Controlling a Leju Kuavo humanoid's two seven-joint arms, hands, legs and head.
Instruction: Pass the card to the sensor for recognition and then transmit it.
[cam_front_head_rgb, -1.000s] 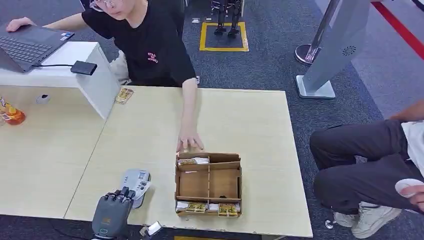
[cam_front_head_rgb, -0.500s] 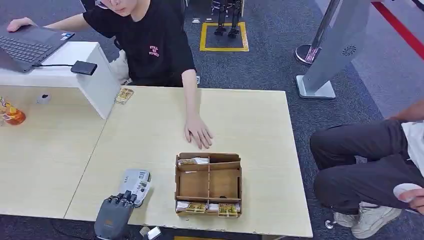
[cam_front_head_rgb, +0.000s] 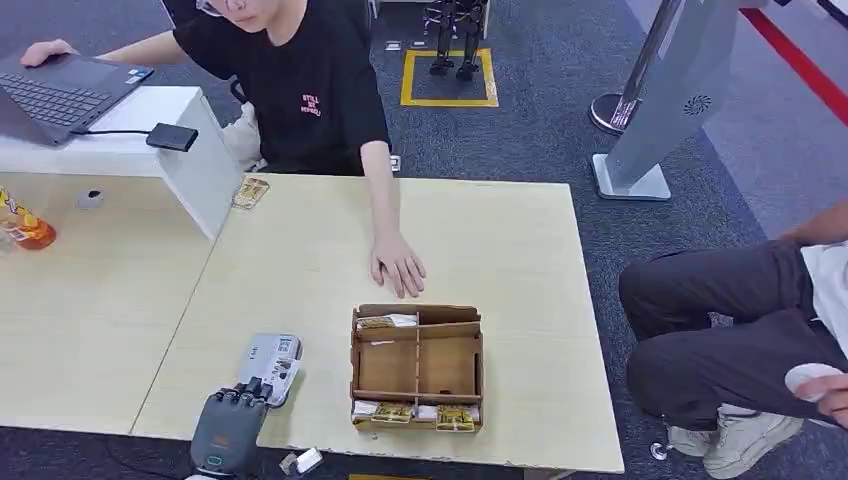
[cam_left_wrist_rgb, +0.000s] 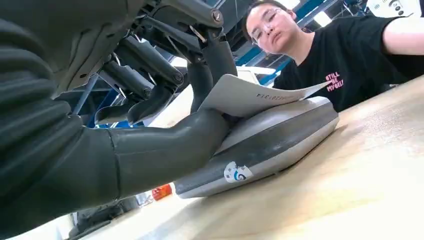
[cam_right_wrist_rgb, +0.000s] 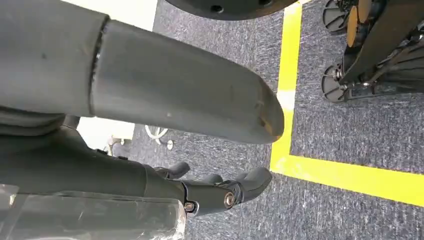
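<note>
1. The left hand (cam_left_wrist_rgb: 165, 110) pinches the card (cam_left_wrist_rgb: 250, 95) between thumb and fingers, holding it over the sensor (cam_front_head_rgb: 268, 365).
2. The right hand (cam_right_wrist_rgb: 200, 145) hangs over the floor, fingers apart, holding nothing.
3. The card looks thin, light and bendy; an edge pinch suits it.
4. Beyond sit the box (cam_front_head_rgb: 418, 367) and a person's hand (cam_front_head_rgb: 398, 265).

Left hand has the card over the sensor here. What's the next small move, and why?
Probably lift the card off the grey sensor and carry it toward the person's hand resting palm down on the table. The left hand pinches the card right above the sensor, so recognition looks under way, and handing it on is what remains.
</note>
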